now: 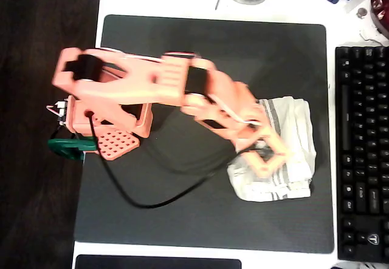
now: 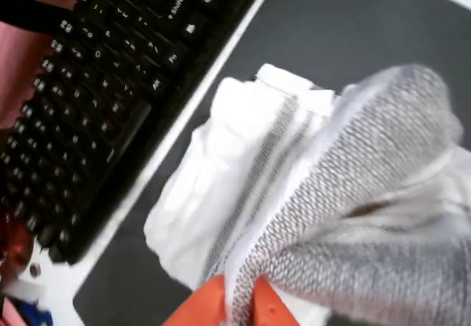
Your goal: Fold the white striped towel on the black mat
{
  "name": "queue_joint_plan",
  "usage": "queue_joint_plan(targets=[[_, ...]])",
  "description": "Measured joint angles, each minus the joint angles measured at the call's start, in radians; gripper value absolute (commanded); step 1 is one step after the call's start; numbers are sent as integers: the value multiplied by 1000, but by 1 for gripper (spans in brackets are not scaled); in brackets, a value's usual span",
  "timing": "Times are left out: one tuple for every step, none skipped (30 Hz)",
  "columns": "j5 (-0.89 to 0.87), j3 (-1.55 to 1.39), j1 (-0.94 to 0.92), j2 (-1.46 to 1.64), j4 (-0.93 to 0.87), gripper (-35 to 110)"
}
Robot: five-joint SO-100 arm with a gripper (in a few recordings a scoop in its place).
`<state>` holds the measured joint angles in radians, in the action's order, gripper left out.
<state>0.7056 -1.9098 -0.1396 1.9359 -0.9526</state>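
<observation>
In the wrist view I am pinching a lifted flap of the towel (image 2: 353, 193) between my gripper (image 2: 239, 300). The rest is lying bunched on the right side of the mat (image 1: 182, 44), near the keyboard (image 1: 363, 153). I should be carrying the flap level so edges meet.

I'm reading "shift" and "ctrl" on two keys of the black keyboard (image 2: 96, 83) in the wrist view; many of its other key legends are showing too blurred for me to make out.
</observation>
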Motion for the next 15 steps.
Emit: queue_joint_plan(targets=[[-3, 37, 0, -61, 23, 0], [-9, 71, 0, -123, 40, 0], [-17, 106, -2, -186, 64, 0], [-20, 141, -3, -250, 94, 0], [-21, 175, -3, -311, 120, 0], [-21, 201, 3, -367, 146, 0], [-21, 227, 9, -425, 172, 0], [-26, 256, 14, -488, 202, 0], [-34, 281, 14, -543, 239, 0], [-37, 308, 11, -594, 253, 0], [-38, 333, 9, -637, 267, 2], [-40, 357, 8, -669, 285, 5], [-37, 367, 8, -693, 305, 10], [-32, 374, 6, -715, 324, 13], [-31, 374, 5, -730, 342, 17]])
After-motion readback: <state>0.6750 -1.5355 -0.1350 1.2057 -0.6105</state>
